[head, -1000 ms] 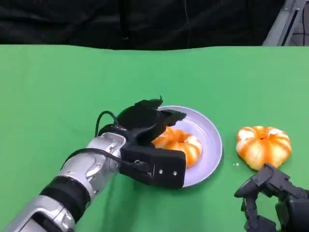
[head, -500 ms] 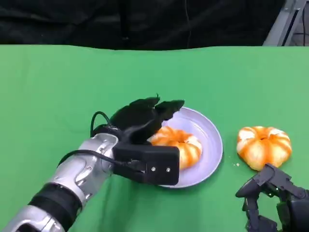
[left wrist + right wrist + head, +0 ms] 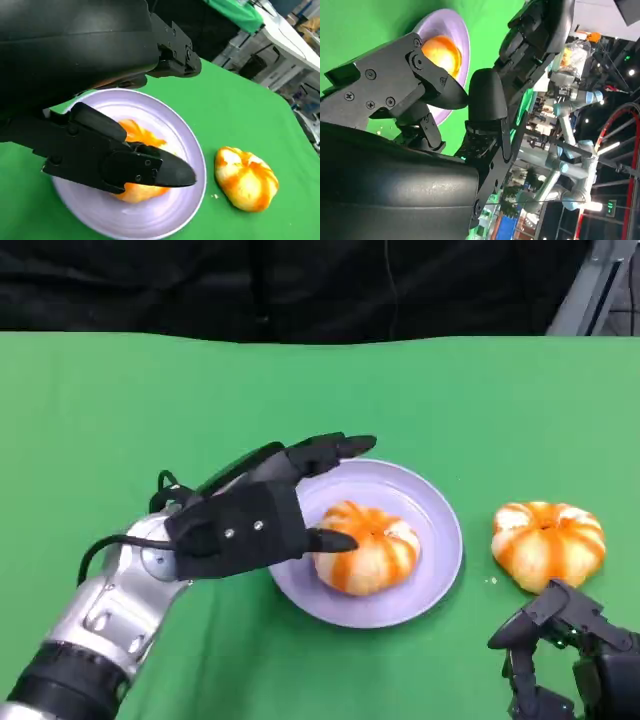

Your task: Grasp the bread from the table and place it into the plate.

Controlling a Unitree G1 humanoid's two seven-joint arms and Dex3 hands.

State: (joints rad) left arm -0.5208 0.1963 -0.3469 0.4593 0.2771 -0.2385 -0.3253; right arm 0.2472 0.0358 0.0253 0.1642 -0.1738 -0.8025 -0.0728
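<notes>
On the green cloth surface (image 3: 120, 400), pretty much dead centre of the head view, sits a round lavender plate (image 3: 430, 510) with a smooth matte look and a shallow raised rim. Sitting in it is the bread (image 3: 368, 546), a puffy ring-shaped bun, glossy, with orange and cream stripes running out from a dimple in the middle. So that one is in the plate already. A second bun (image 3: 547, 543) of the same shape and colouring lies on the cloth at 3 o'clock from the plate, close by but not touching it, with a few crumbs next to it.

Left hand (image 3: 262, 512) comes in from 8 o'clock on a shiny silver forearm (image 3: 105, 615) with a black cable looped at the wrist. It's black hard plastic with visible screws, fingers spread over the plate's 9 o'clock edge and holding nothing; one fingertip lies against the bread's side.

Right hand (image 3: 565, 655) is down at 5 o'clock, off the plate, just below the second bun. Its fingers look bent, but I can't tell if it's closed.
</notes>
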